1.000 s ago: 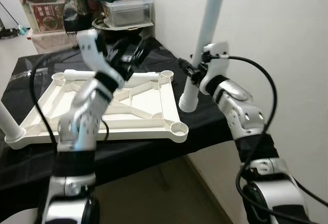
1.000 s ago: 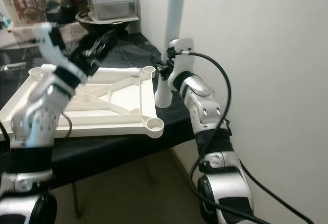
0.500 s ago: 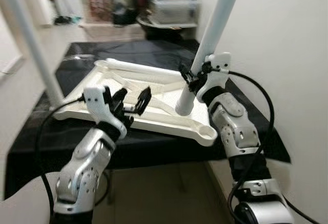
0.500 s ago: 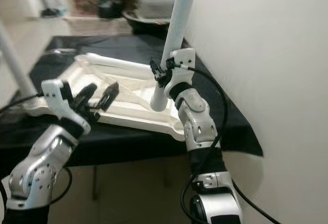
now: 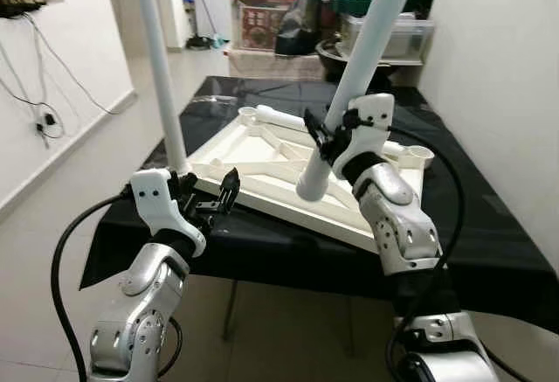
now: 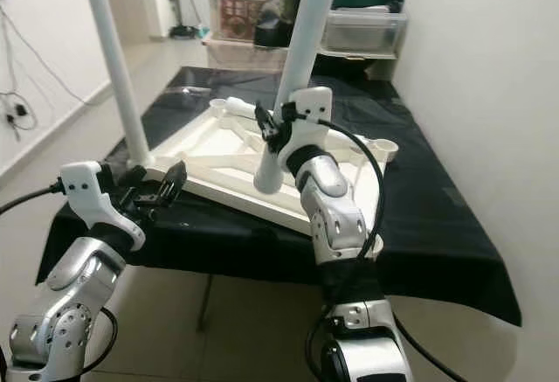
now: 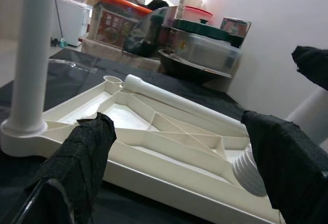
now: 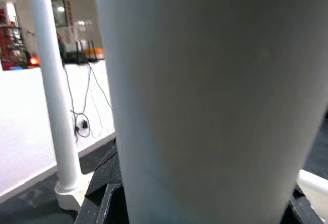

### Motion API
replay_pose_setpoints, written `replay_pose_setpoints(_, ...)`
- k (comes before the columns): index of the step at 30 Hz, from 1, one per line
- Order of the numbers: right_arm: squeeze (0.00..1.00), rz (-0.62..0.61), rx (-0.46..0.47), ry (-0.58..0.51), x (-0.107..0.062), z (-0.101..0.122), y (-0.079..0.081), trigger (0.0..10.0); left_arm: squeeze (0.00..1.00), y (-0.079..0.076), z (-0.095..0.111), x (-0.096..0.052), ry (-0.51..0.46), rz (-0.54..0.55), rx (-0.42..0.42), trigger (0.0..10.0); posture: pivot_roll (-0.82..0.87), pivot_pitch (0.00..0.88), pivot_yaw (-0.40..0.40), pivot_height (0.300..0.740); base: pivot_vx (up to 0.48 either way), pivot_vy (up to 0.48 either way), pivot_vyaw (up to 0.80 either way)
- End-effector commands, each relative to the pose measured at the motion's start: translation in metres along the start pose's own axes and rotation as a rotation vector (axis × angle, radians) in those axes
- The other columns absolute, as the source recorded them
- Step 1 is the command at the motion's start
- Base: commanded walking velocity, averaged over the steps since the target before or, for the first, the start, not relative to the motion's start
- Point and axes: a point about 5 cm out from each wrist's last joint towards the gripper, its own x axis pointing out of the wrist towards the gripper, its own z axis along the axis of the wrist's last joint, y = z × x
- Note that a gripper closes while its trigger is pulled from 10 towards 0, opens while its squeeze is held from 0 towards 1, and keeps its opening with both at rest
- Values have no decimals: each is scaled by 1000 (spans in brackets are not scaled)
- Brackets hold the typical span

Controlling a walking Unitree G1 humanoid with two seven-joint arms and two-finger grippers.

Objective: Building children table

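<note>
Right now the right gripper (image 5: 325, 131) is clamped around a long white plastic table leg (image 5: 362, 63), holding it tilted, its ribbed lower end hanging just above the upturned white plastic tabletop (image 5: 262, 159) that lies on a black-covered table (image 5: 489, 242). The left gripper (image 5: 212, 198) hovers empty with its fingers spread at the near left edge, close to the corner where another white leg (image 5: 159, 76) already stands upright in its socket. A third leg (image 7: 174, 98) lies flat across the far side of the tabletop. The held leg looks light, stiff and smooth, so it may slip or twist in a narrow grip; holding it low, near the ribbed end, should give the best control for seating it. The tabletop seems rigid but light, likely to slide on the cloth unless braced at its rim. An open round socket (image 5: 421, 151) shows at the far right corner. Beyond the table, stacked storage boxes with an orange lid (image 5: 262, 10) and a clear lidded tub (image 5: 402, 37) stand well apart, while the white wall on the right (image 5: 507, 76) is close to the raised leg.
</note>
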Motion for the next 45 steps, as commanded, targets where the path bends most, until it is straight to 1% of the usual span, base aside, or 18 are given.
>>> replay_pose_setpoints(1, 0, -49, -10, 54, -1, -9, -2, 10000, 0, 5, -7, -1, 32, 32, 18, 10000, 58, 0, -54, 740, 0, 0, 0)
replay_pose_setpoints(2, 0, -93, -19, 68, -2, -12, -3, 10000, 0, 6, -9, -1, 37, 44, 21, 10000, 58, 0, -54, 740, 0, 0, 0)
replay_pose_setpoints(6, 0, -112, -4, 68, -1, -13, -3, 10000, 0, 9, -11, -2, 50, 56, 35, 10000, 57, 0, -53, 740, 0, -304, 0)
replay_pose_setpoints(7, 0, -96, 13, 51, -1, -12, -2, 10000, 0, 10, -14, -3, 61, 64, 35, 10000, 58, 0, -52, 740, 0, -472, 0)
replay_pose_setpoints(8, 0, -53, -14, 0, 1, -7, -3, 10000, 0, 13, -19, -4, 84, 83, 57, 10000, 58, 0, -54, 740, 0, -480, 0)
replay_pose_setpoints(10, 0, -43, -42, -9, 0, -7, -4, 10000, 0, 13, -20, -5, 86, 88, 60, 10000, 56, 0, -52, 740, 0, -480, 0)
replay_pose_setpoints(15, 0, 19, 28, -16, -4, -7, -1, 10000, 0, 16, -20, -4, 87, 108, 86, 10000, 57, 0, -53, 740, 0, -480, 0)
replay_pose_setpoints(22, 0, 29, 46, -30, -3, -3, 2, 10000, 0, 17, -21, -3, 93, 116, 92, 10000, 56, 0, -55, 740, 0, -440, 0)
replay_pose_setpoints(28, 0, 55, 82, -60, -1, 1, 0, 10000, 0, 22, -20, -3, 82, 158, 93, 10000, 57, 0, -57, 740, 0, 0, 0)
replay_pose_setpoints(30, 0, 110, 107, -60, -1, 2, 2, 10000, 0, 23, -20, -3, 84, 162, 88, 10000, 60, 0, -56, 740, 0, 0, 0)
replay_pose_setpoints(33, 0, 138, 120, -60, -1, 2, 2, 10000, 0, 23, -20, -4, 86, 163, 84, 10000, 60, 0, -55, 740, 0, 0, 0)
replay_pose_setpoints(34, 0, 195, 144, -52, -1, 2, 5, 10000, 0, 23, -21, -6, 89, 160, 79, 10000, 60, 0, -53, 740, 0, 0, 0)
replay_pose_setpoints(36, 0, 316, 168, -17, -1, 0, 9, 10000, 0, 18, -28, -12, 117, 125, 68, 10000, 60, 0, -54, 740, 0, 0, 0)
replay_pose_setpoints(38, 0, 434, 174, 15, -1, -3, 8, 10000, 0, 7, -38, -23, 159, 40, 81, 10000, 63, 0, -52, 740, 0, 0, 0)
replay_pose_setpoints(39, 0, 434, 174, 15, -1, -3, 8, 10000, 0, 7, -38, -23, 159, 40, 81, 10000, 63, 0, -52, 740, 0, 0, 0)
replay_pose_setpoints(41, 0, 535, 207, 42, -2, -5, 8, 10000, 0, -2, -46, -34, 199, -36, 80, 10000, 68, 0, -52, 740, 0, 0, 0)
replay_pose_setpoints(44, 0, 571, 203, 58, -1, -7, 7, 10000, 0, -7, -51, -41, 222, -81, 75, 10000, 72, 0, -47, 740, 0, 0, 0)
replay_pose_setpoints(45, 0, 607, 196, 76, 0, -9, 6, 10000, 0, -13, -57, -50, 254, -136, 71, 10000, 72, 0, -41, 740, 0, 0, 0)
